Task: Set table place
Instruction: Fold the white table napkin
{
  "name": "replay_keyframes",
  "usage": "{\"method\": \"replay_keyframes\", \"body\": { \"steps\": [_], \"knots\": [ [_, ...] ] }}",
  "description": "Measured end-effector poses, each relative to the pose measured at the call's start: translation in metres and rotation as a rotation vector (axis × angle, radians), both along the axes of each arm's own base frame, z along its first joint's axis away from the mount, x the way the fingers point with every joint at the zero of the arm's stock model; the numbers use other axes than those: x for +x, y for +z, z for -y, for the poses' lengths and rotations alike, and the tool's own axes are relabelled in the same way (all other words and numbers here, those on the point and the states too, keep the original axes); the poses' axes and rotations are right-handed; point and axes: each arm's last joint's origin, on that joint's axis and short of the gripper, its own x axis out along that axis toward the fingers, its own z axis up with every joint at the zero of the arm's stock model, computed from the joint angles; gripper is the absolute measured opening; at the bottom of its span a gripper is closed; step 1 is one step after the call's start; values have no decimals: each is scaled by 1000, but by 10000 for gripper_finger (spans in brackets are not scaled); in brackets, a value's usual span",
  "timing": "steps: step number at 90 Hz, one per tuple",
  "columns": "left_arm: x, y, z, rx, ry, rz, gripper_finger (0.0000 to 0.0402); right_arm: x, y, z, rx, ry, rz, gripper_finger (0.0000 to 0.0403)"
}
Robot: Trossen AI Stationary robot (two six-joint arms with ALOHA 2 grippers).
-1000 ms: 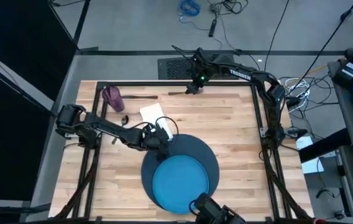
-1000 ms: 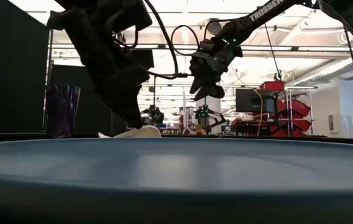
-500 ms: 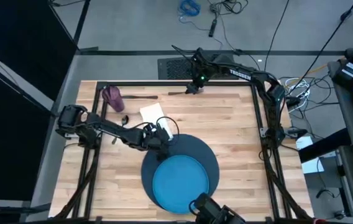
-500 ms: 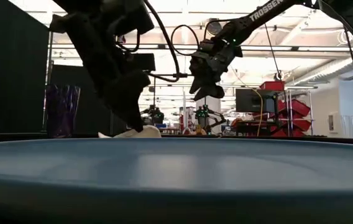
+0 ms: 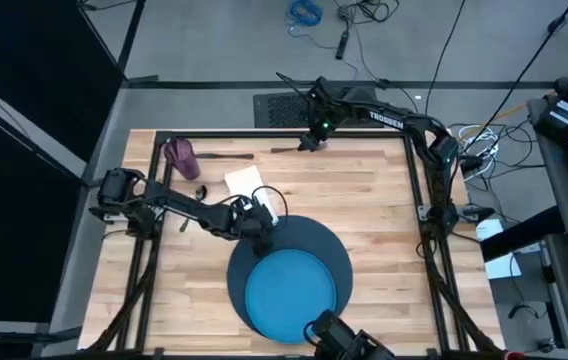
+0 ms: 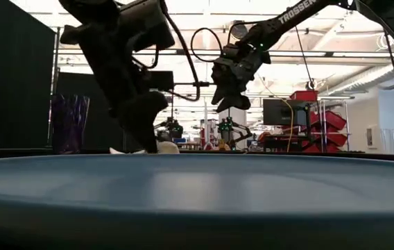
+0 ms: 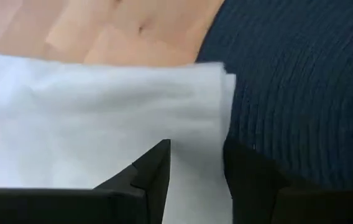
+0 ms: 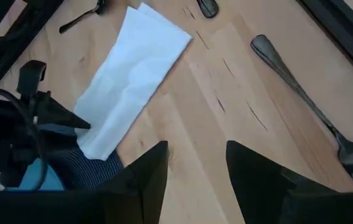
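The left tool [image 5: 262, 226] is low over the surface [image 5: 374, 210], at the place where the white napkin [image 5: 247, 187] meets the rim of the dark blue mat [image 5: 336, 250]. In the left wrist view its two dark fingers [image 7: 155, 168] are a little spread, with a narrow gap between them, and the napkin [image 7: 96, 118] lies under them. One corner of the napkin reaches onto the ribbed mat [image 7: 301, 87]. I cannot tell if the fingers touch the napkin; they hold nothing between them.

The mat lies in the near middle part of the surface, and the bright blue plate [image 5: 291, 292] sits on it, toward its near side. The napkin lies from the mat's far left rim toward the far left corner of the surface. The purple cup [image 5: 180, 156] stands upright near that corner. A dark piece of cutlery [image 5: 226, 156] lies just beside the cup, along the far edge, and a spoon [image 5: 201, 191] is left of the napkin.

The right tool [image 5: 307, 140] hangs above the far edge of the surface, well apart from the mat. In the right wrist view its fingers [image 8: 148, 171] are spread and empty, and below them are the napkin [image 8: 133, 78] and a metal fork [image 8: 307, 102] on the wood.
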Motion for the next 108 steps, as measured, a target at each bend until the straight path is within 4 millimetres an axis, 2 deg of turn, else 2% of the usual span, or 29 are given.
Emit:
{"method": "replay_keyframes", "body": {
  "steps": [27, 33, 42, 47, 74, 108],
  "knots": [
    [0, -1, 0, -10, -3, -8, 121, 1, 1, 1, -10, 1, 11, 148],
    [0, 0, 0, -10, -4, -8, 96, 1, 1, 1, -12, 1, 13, 148],
    [-1, 0, 0, 4, -32, -25, 30, 1, 1, 1, -14, 1, 16, 148],
    [-1, 0, 1, 8, -45, -27, 11, 1, 1, 1, -14, 0, 16, 148],
    [0, 10, 1, 29, -75, -115, 0, 1, 1, 1, -14, 0, 15, 148],
    [7, 47, 2, 76, -160, -252, 0, 2, 1, 2, -20, 0, 22, 148]
  ]
}}
